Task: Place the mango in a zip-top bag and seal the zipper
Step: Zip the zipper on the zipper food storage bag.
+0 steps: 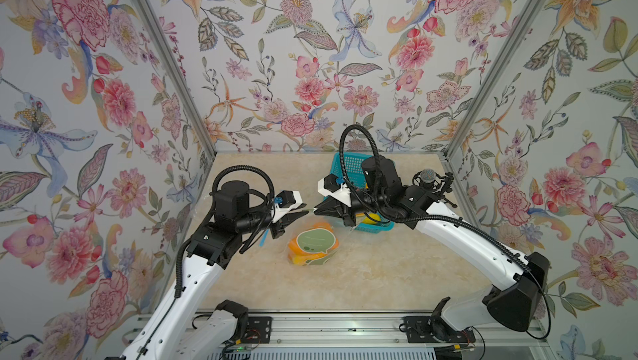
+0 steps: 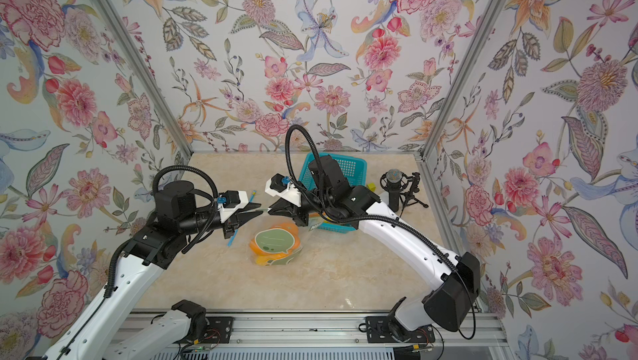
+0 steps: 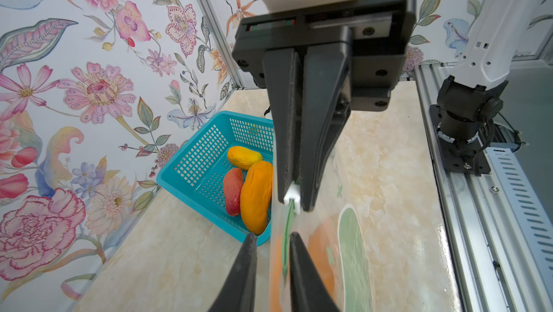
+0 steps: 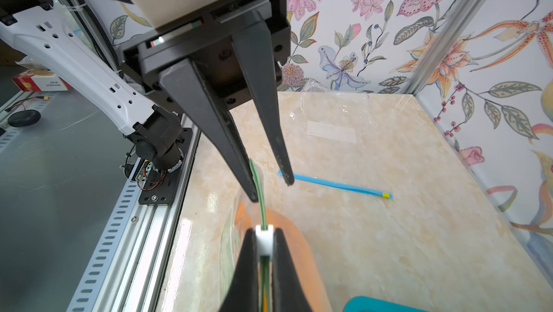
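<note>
At the centre of the marble-patterned table (image 1: 379, 272), between the two arms, the zip-top bag (image 1: 312, 244) was held up by its top edge. Its green-and-orange printed lower part hung in the air above the table. The mango (image 1: 296, 255) sat inside the bag as an orange mass at the lower end, not cleanly separable from the orange print.

The right gripper (image 3: 291, 203) was clamped on the white slider (image 4: 264, 243) of the zipper. From the slider the green zipper track (image 4: 260, 203) ran toward the left gripper (image 4: 270, 190). That gripper's jaws stood a little apart, with the track passing between them. The track lay along one finger (image 4: 218, 134) while the other finger stood clear of it, so nothing was pinched. In both top views the tips of the two grippers faced each other, very close together, above the bag.

Just behind the right arm stood a teal basket (image 3: 194, 158). It held a yellow fruit (image 3: 244, 157), a red fruit (image 3: 232, 191) and an orange fruit (image 3: 256, 197), lying side by side.

A blue strip (image 4: 335, 185) with a yellow end lay flat on the table near the left arm, apart from the zip-top bag. Beyond it, nearer the wall, lay a clear bag (image 4: 330, 131) bearing a white label. A microphone (image 1: 428, 177) on a small stand stood beside the basket, toward the right wall.
</note>
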